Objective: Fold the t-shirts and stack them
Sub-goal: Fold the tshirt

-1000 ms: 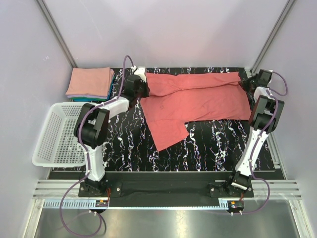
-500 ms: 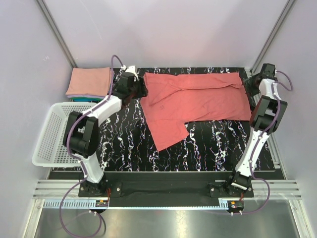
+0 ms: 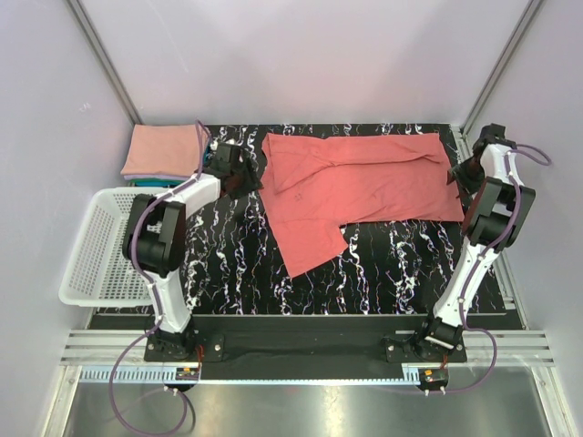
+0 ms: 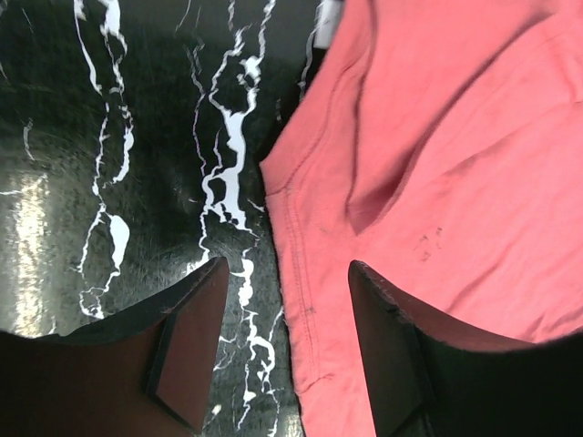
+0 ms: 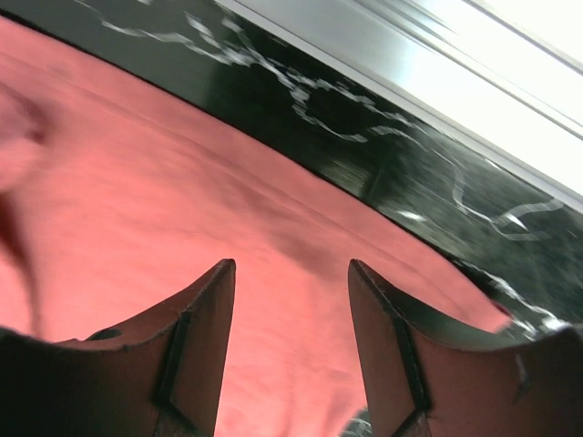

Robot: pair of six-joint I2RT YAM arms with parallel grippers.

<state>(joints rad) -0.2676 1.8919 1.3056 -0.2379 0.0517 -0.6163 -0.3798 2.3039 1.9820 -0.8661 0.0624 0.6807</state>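
While both jaws are held wide with nothing between them, the coral-red t-shirt [image 3: 364, 187] is laid across the far part of the marbled table [image 3: 401, 264], the left gripper [image 4: 286, 273] at its left stitched edge and the right gripper [image 5: 290, 269] over its right edge. For a clean fold, both edges should be pinched level and carried together, so the cloth is kept taut.

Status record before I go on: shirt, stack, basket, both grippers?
shirt: coral-red shirt spread on the table, not yet a rectangle
stack: folded stack at far left corner, pink on top, teal beneath
basket: white mesh basket on the near side of the stack
left gripper: open, at shirt's left edge, holding nothing
right gripper: open, over shirt's right edge, holding nothing
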